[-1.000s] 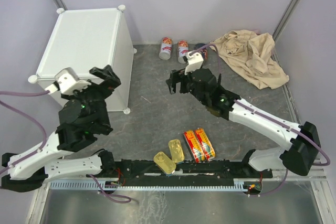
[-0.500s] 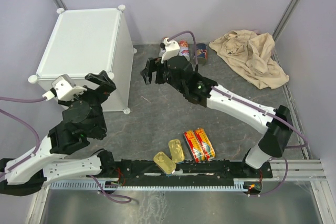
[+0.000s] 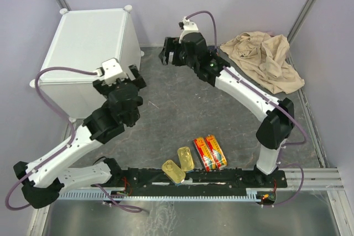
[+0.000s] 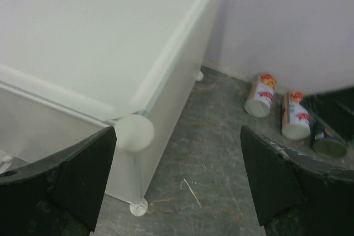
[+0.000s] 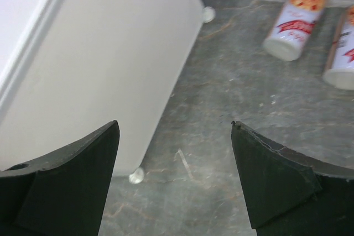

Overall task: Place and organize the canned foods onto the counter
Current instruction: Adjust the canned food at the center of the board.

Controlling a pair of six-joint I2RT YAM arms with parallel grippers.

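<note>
Right now, your left gripper (image 4: 177, 150) is wide open with nothing between its fingers. It hangs close to a front corner of the white cabinet (image 3: 91, 42), and its wrist camera looks down on the flat top and a round corner knob (image 4: 135, 132). Your right gripper (image 5: 174, 131) is also spread wide and holds nothing. Its arm reaches to the far end of the grey floor (image 3: 166, 120), with the fingers just beside the cabinet's right side panel. Ahead of it, against the back wall, two white-and-red cans (image 5: 295, 21) lie on their sides next to each other. A dark can (image 4: 327, 142) sits just to their right, partly hidden by the right arm. A crumpled beige cloth (image 3: 265, 59) lies in the far right corner. Near the arm bases, two gold flat tins (image 3: 186, 158) lie side by side on the floor. Two red-and-yellow flat tins (image 3: 210, 152) touch each other just right of them. All these cans and tins rest on the floor, well apart from the cabinet's top.
</note>
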